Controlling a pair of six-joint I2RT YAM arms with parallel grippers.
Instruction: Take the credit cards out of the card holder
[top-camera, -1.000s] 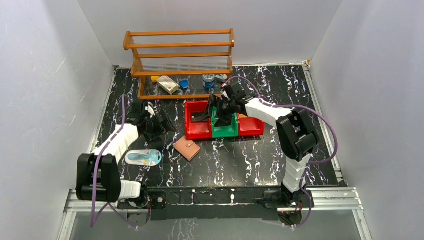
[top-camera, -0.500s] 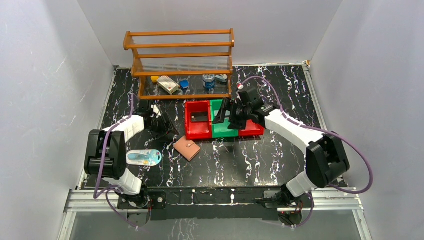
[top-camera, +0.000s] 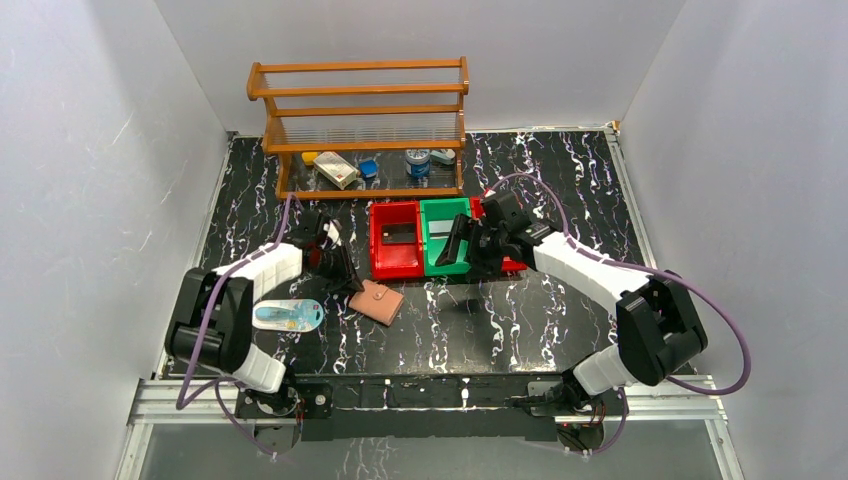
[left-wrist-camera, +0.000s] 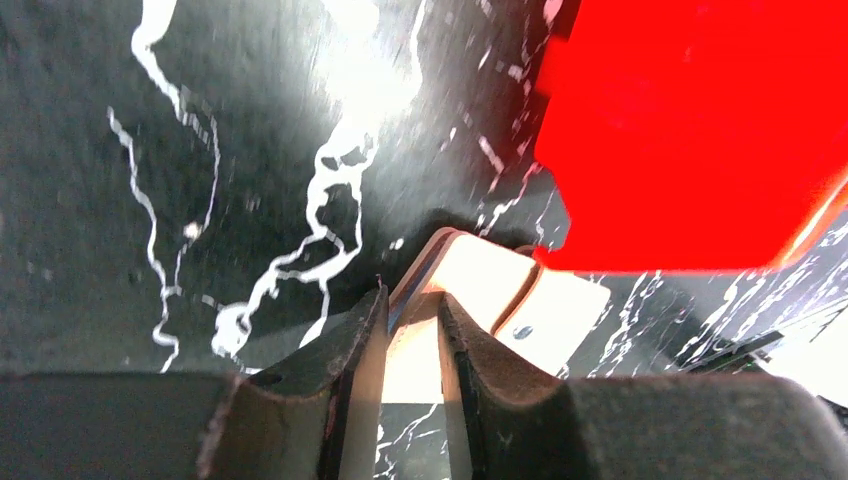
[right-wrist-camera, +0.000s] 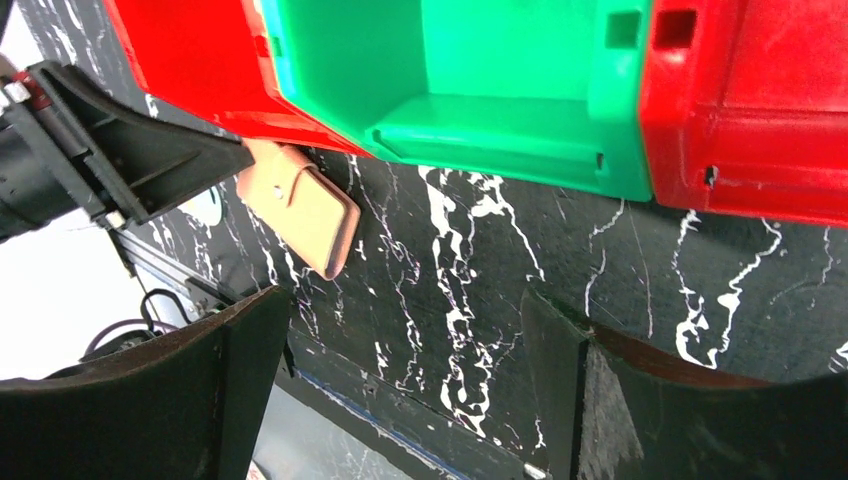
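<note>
Tightly, the left gripper (left-wrist-camera: 408, 335) pinches one edge of the card holder (left-wrist-camera: 478, 285), which lies on the black marbled table (left-wrist-camera: 150, 120) near the red bin (left-wrist-camera: 700, 120); the right gripper (right-wrist-camera: 405, 340) hangs spread wide before the green bin (right-wrist-camera: 480, 60).

White walls (top-camera: 90, 150), black marbled tabletop (top-camera: 440, 330), wooden rack (top-camera: 360, 92)

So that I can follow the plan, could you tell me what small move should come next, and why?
Probably bring the open right gripper across to the snap tab on the wallet: the left gripper seems to pinch the wallet's edge in its jaws, and the wallet is closed.
</note>
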